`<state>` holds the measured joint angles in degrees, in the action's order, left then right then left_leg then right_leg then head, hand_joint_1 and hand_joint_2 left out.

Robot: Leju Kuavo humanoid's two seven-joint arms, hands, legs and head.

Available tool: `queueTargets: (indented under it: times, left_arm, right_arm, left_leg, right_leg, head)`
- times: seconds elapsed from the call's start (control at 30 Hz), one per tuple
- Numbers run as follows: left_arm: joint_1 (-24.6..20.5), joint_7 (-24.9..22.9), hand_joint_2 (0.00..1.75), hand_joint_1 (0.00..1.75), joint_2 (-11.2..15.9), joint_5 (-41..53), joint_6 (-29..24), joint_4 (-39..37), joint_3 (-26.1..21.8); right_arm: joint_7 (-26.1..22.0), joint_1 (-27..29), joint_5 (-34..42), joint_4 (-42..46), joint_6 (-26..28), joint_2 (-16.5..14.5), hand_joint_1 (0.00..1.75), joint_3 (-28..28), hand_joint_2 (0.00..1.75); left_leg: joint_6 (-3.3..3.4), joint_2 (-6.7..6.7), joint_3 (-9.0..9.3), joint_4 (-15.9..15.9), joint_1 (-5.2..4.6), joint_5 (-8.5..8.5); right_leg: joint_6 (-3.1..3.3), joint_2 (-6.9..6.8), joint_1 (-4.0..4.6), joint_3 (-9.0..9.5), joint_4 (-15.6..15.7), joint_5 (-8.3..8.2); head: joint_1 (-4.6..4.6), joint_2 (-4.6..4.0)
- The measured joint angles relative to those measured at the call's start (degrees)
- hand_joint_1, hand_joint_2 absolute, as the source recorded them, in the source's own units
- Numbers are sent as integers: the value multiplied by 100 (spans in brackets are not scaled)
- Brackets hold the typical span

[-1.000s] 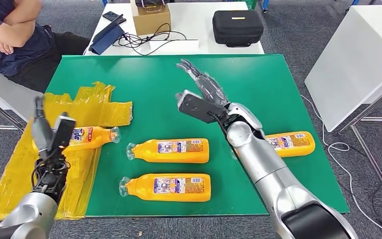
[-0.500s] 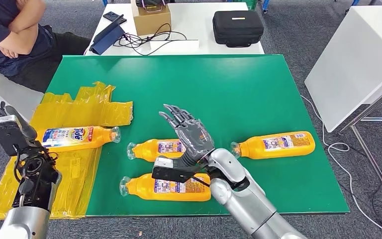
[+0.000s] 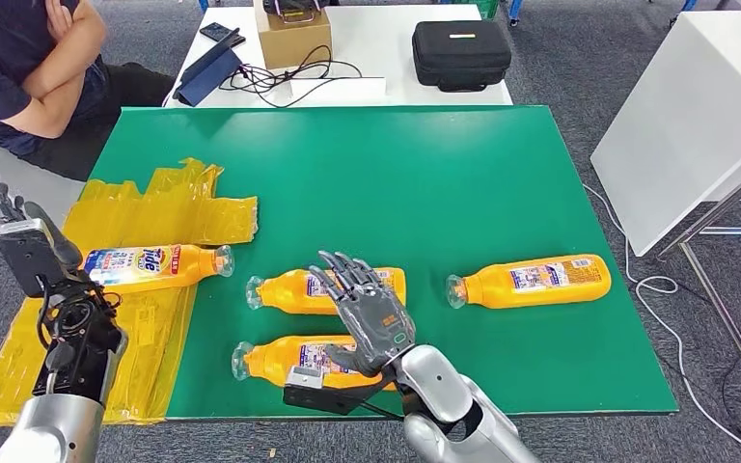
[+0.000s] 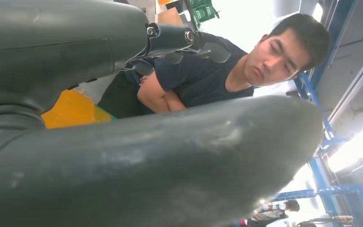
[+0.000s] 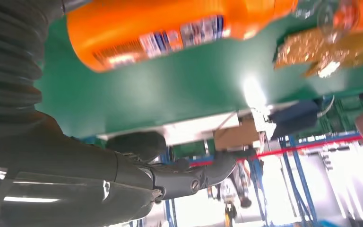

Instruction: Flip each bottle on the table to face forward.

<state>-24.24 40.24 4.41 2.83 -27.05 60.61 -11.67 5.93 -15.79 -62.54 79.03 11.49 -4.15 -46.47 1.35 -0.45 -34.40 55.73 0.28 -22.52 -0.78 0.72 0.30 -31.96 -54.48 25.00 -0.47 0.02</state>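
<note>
Several orange bottles lie on their sides on the green table (image 3: 463,174). One bottle with a blue Tide label (image 3: 150,265) rests on yellow plastic at the left. Two bottles lie mid-table: the farther one (image 3: 294,289) and the nearer one (image 3: 270,362), both partly hidden by my right hand (image 3: 367,313). That hand hovers over them with its fingers spread and holds nothing. A fourth bottle (image 3: 531,280) lies to the right. My left hand (image 3: 21,241) is raised beside the table's left edge, fingers apart, empty. The right wrist view shows an orange bottle (image 5: 170,28) close to the hand.
Crumpled yellow plastic sheet (image 3: 169,207) covers the table's left part and hangs off its edge. A person (image 3: 29,77) sits with folded arms at the far left corner. Behind stands a white table (image 3: 386,58) with a black case (image 3: 460,53), a box and cables. Another white table (image 3: 695,106) stands right.
My right hand has drawn back from the table's middle to the near edge, now over the two middle bottles. My left hand has moved left, away from the Tide bottle.
</note>
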Motion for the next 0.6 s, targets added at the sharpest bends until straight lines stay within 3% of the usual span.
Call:
queueTargets:
  times: [0.6]
  left_arm:
    - [-383, 0, 0, 0, -77, 151, -59, -404, 0]
  right_arm:
    - [261, 378, 357, 75, -585, 90, 0, 58, 175]
  left_leg:
    - [0, 1, 0, 0, -1, 0]
  right_leg:
    - [0, 0, 0, 1, 0, 0]
  head:
    - [0, 0]
